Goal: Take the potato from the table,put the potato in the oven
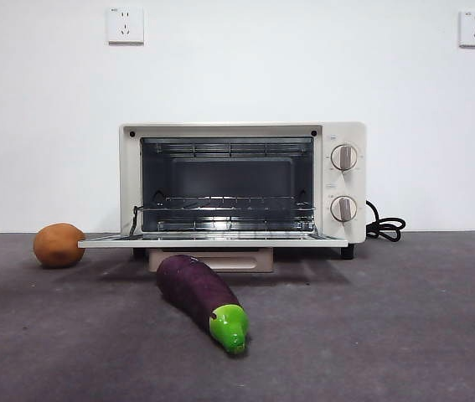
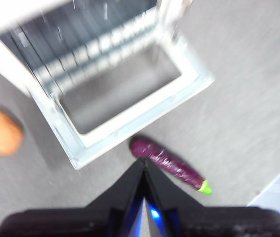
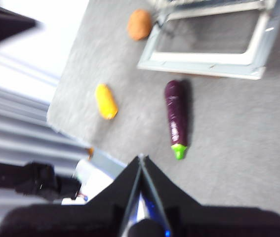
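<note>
Nothing done yet: potato [image 1: 59, 244] on tabletop [image 1: 388, 335] left of open oven [image 1: 241, 184]; both end effectors closed, empty.

Looks like a lab or test setup, not a real kitchen: bare white wall [image 1: 237, 75] with two sockets [image 1: 126, 25], plain dark grey table [image 1: 388, 335], nothing else around. Toaster oven [image 1: 243, 186] sits straight on the table, door down, with toy-like eggplant [image 1: 201, 300], potato [image 1: 59, 244] and a yellow item [image 3: 105, 101] laid out as props
</note>
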`<state>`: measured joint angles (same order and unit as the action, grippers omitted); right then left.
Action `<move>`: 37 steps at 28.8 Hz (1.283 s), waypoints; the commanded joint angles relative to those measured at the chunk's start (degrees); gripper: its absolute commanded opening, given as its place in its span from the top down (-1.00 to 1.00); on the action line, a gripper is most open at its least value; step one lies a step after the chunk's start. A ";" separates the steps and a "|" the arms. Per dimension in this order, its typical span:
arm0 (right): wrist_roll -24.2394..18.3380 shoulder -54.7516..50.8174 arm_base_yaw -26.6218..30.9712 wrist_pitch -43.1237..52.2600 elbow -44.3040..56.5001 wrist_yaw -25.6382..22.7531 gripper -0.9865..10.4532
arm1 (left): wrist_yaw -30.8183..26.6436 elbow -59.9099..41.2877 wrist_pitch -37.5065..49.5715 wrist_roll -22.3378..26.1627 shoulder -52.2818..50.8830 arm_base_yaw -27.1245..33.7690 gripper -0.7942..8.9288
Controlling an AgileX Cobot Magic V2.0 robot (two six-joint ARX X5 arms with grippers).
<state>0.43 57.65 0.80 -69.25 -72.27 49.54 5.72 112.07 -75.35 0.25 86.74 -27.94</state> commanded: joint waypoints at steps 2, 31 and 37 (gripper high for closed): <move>-0.33 -0.04 -3.61 3.52 -0.22 0.39 0.81 | 0.22 0.09 -0.04 0.81 -8.70 -0.13 0.85; 13.86 36.94 -40.30 20.65 -36.33 -26.86 0.10 | -12.81 -27.96 -0.26 -4.85 -47.28 -0.13 0.85; 12.28 52.70 -43.76 12.94 -58.86 -29.73 0.10 | -14.38 -29.31 -0.26 -7.13 -53.05 -0.13 0.85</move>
<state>13.96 107.42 -42.39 -55.79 -126.63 20.29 -8.29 83.02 -75.83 -5.61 34.61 -27.94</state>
